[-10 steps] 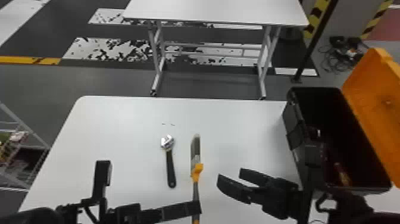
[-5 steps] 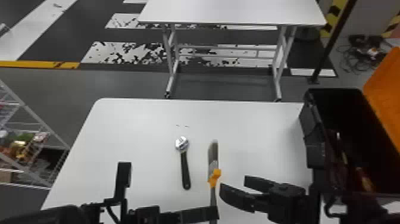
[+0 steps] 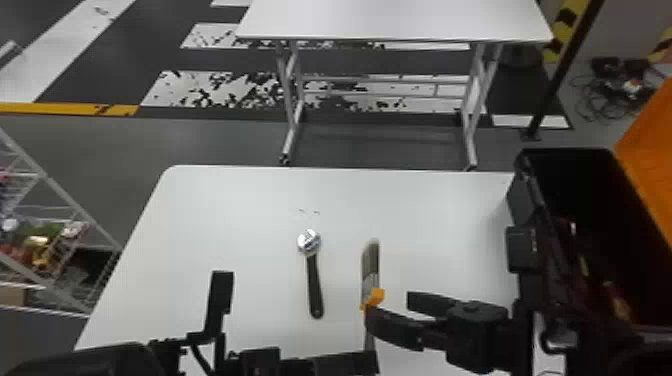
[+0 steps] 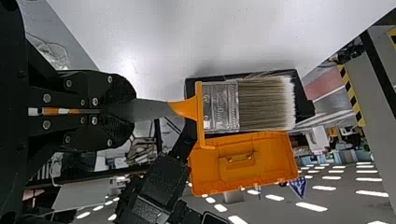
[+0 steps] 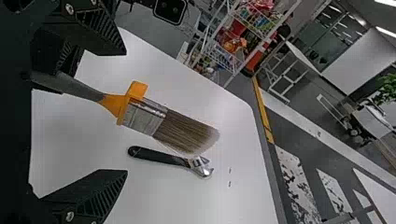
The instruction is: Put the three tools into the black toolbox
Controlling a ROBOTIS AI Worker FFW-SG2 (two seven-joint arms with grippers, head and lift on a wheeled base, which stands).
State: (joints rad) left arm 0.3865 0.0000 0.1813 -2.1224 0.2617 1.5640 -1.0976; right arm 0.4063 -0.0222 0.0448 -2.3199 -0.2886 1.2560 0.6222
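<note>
Over the near part of the table, my left claw points across to my right, its fingers closed together on the grey handle of the brush, with no gap showing between them. From the other side my right claw points left, back toward it, fingers spread wide and holding nothing; the brush handle passes close by them, and I cannot tell whether they touch it.

The brush is held above the tabletop, bristles aimed away from me. Past the grey handle comes an orange neck with a flat orange piece set crosswise, then a silver band, then a broad, thick head of brown bristles gone pale at the tips.

Left of the brush, flat on the table, lies the wrench, its black handle toward me and its silver head away. On the right stands the toolbox, its orange lid open, something red and yellow dim inside. Farther off is another white table.
</note>
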